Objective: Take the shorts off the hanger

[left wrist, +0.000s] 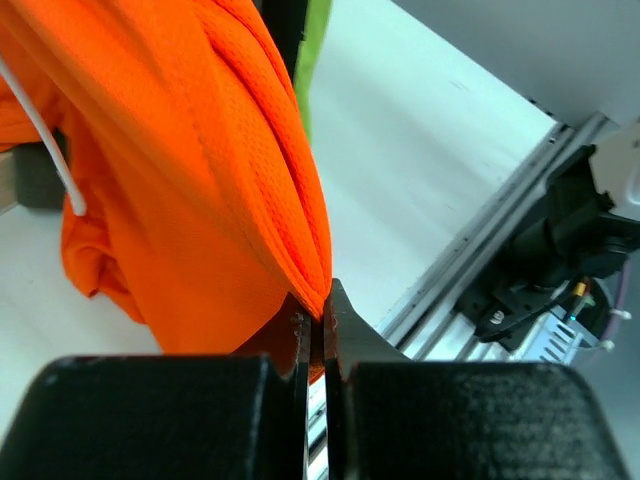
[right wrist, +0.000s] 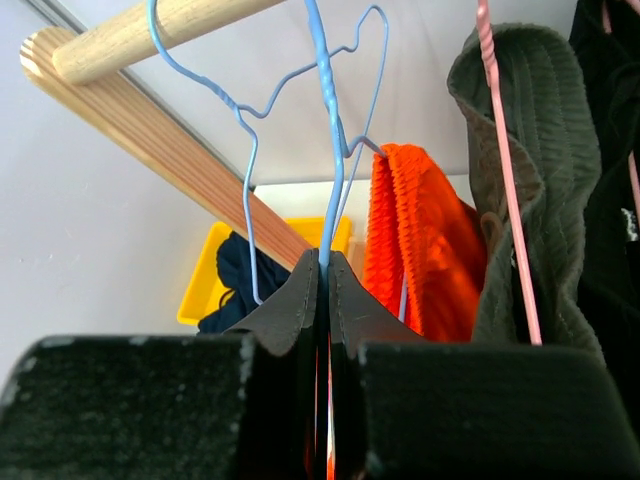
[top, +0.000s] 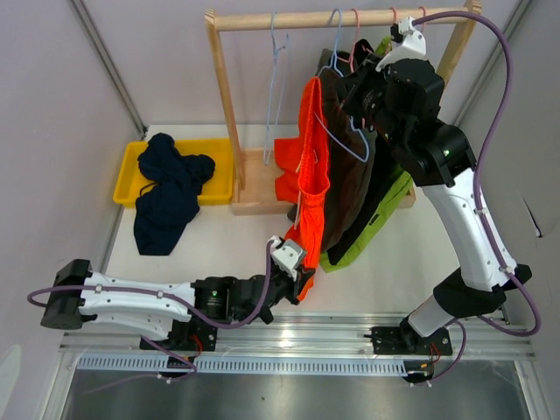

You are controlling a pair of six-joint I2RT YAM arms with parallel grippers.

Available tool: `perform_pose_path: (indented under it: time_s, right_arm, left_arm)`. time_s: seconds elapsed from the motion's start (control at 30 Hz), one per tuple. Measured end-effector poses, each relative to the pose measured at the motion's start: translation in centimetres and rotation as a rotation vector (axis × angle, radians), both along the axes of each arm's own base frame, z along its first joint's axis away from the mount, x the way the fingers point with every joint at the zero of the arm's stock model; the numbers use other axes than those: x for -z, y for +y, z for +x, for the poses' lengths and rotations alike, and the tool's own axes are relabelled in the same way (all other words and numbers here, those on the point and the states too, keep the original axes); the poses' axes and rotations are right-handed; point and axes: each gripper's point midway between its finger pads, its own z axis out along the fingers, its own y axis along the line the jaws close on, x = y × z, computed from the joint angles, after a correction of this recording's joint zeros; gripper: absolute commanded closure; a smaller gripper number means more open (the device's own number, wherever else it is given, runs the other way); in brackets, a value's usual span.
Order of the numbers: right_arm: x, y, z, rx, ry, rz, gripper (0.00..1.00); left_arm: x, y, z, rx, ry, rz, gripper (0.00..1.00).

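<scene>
Shorts: bright orange mesh shorts [top: 311, 149] hang mid-frame on the light blue wire hanger [right wrist: 330, 150], hooked over the wooden rail [top: 332, 17]. The olive-grey pair [right wrist: 520, 150], black pair [top: 372, 184] and lime green pair [top: 367, 241] crowd in on their right.
Bin: navy pair [top: 166, 197] is draped over the yellow plastic bin [top: 131, 171], left side.
Left gripper [left wrist: 318, 322]: pressed together on the very edge of the orange hem, bottom centre.
Right gripper [right wrist: 322, 275]: clamped on the hanger's shoulder wire.
Risk: that hem pinch looks thin (barely a fold), so a tug could slip it free. The white drawstring [left wrist: 45, 135] might snag, or the hanger could twist and drag the neighbours.
Writing: nothing readable anywhere.
</scene>
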Motion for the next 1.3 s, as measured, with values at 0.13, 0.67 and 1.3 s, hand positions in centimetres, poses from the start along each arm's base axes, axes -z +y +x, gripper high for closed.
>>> perform_pose_path:
  time_s: [0.13,0.67,1.3]
  right_arm:
    - [0.7,0.4,-0.1,-0.018,0.025,0.015,1.00]
    - [0.5,0.8,-4.7,-0.105,0.074,0.053,1.00]
    - [3.7,2.9,1.6,-0.132,0.170,0.154,1.00]
  left_arm:
    - [-1.4,0.4,1.5,-0.077,-0.021,0.011,1.00]
    - [-13.7,5.4,12.6,-0.397,-0.098,-0.036,1.00]
    - [-10.2,17.5,8.7,-0.550,-0.034,0.120,1.00]
